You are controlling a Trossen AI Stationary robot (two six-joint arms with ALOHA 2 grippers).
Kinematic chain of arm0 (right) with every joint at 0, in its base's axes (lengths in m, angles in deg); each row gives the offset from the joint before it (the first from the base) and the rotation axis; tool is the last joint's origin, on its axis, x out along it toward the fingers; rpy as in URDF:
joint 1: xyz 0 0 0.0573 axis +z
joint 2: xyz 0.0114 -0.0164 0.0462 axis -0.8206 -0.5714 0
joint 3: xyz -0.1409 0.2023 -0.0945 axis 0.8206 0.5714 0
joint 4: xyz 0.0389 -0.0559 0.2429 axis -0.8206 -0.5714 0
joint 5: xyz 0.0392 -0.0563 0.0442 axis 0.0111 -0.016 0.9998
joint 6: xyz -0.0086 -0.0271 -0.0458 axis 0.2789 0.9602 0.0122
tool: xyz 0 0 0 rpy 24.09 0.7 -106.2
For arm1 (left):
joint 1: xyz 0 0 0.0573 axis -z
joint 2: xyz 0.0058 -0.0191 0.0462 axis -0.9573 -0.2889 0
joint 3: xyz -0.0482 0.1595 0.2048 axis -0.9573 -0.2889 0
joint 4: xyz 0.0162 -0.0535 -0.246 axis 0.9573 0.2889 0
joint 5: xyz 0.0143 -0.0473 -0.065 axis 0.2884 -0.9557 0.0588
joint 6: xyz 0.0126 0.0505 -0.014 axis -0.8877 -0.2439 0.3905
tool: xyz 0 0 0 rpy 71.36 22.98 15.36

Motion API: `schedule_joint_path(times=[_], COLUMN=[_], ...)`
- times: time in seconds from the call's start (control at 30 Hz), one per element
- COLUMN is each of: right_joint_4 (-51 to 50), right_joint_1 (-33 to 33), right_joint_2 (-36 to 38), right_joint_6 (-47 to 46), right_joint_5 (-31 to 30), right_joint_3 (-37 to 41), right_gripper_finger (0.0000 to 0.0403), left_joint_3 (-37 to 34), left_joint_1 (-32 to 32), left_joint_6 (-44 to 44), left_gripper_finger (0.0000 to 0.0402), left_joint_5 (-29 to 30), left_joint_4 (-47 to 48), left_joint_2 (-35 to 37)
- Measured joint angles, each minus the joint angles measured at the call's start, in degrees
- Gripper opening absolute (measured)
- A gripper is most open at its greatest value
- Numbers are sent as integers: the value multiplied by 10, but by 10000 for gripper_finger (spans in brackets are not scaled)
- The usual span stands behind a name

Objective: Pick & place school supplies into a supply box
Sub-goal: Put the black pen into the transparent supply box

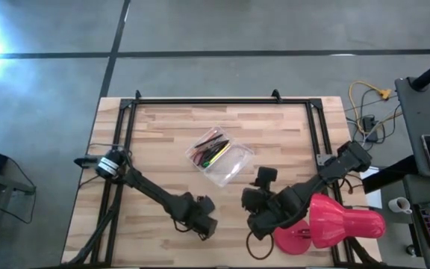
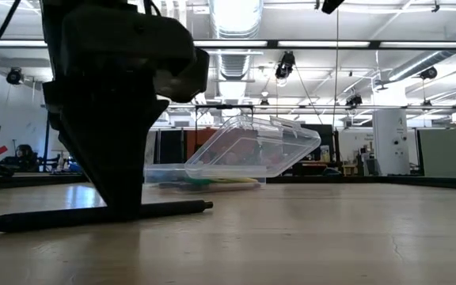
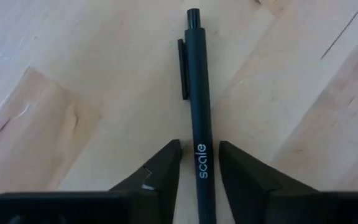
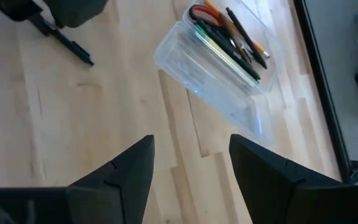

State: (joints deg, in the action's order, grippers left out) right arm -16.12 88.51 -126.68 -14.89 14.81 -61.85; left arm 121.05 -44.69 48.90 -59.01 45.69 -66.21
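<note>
The wooden table [image 1: 290,142] of pale planks stands on a grey concrete floor [image 1: 237,26] crossed by dark lines. Behind it opens a big workshop hall with a white ceiling, strip lights [image 2: 236,12], round ducts [image 2: 232,59] and a white cabinet [image 2: 390,142].

Table [image 1: 275,134]: pale wood planks, bordered by a black metal frame [image 1: 215,101]. Lying on it: a dark pen [image 3: 197,112], flat, between the left pincer's [image 3: 199,168] fingers; a clear supply box [image 1: 219,157], lid open, ahead of both pincers; a red lamp [image 1: 334,224] beside the right pincer [image 4: 191,162].
</note>
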Motion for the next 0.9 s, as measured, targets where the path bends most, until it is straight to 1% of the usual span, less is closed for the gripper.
schedule_joint_path(times=[0.07, 0.13, 0.17, 0.27, 0.37, 0.47, 0.53, 0.57, 0.6, 0.67, 0.73, 0.8, 0.83, 0.9], right_joint_4=[0, 0, 0, 0, 0, 0, -1, -2, -3, -2, -2, 0, 0, 0], right_joint_1=[6, 9, 9, 9, 9, 9, 9, 9, 9, 8, 5, 0, -2, -5], right_joint_2=[0, 0, 0, 0, 1, 1, 1, 1, 1, 0, -2, -2, -2, -2], right_joint_6=[-12, -21, -25, -41, -62, -79, -89, -96, -101, -116, -128, -137, -140, -144], right_joint_5=[0, 0, 0, -14, -41, -57, -65, -74, -84, -109, -132, -144, -147, -150], right_joint_3=[0, 0, 0, 0, 0, 0, 0, 0, 0, 0, 0, 0, 0, 0], right_gripper_finger=[201, 201, 201, 201, 201, 201, 201, 201, 201, 201, 201, 201, 201, 201], left_joint_3=[-11, -24, -33, -69, -118, -173, -216, -227, -236, -262, -293, -317, -330, -352], left_joint_1=[-1, -3, -5, -9, -11, -10, 2, 7, 9, 2, -28, -72, -100, -165], left_joint_6=[-7, -16, -21, -36, -33, -5, 6, 13, 16, 14, 13, 8, -5, -39], left_gripper_finger=[76, 34, 21, 15, 11, 10, 10, 10, 10, 9, 9, 9, 9, 9], left_joint_5=[-6, -19, -30, -50, -67, -85, -105, -107, -101, -53, -10, 21, 33, 35], left_joint_4=[-4, -10, -18, -53, -93, -165, -205, -248, -291, -302, -286, -296, -296, -284], left_joint_2=[1, 0, 0, 9, 44, 119, 186, 227, 272, 355, 415, 465, 484, 495])
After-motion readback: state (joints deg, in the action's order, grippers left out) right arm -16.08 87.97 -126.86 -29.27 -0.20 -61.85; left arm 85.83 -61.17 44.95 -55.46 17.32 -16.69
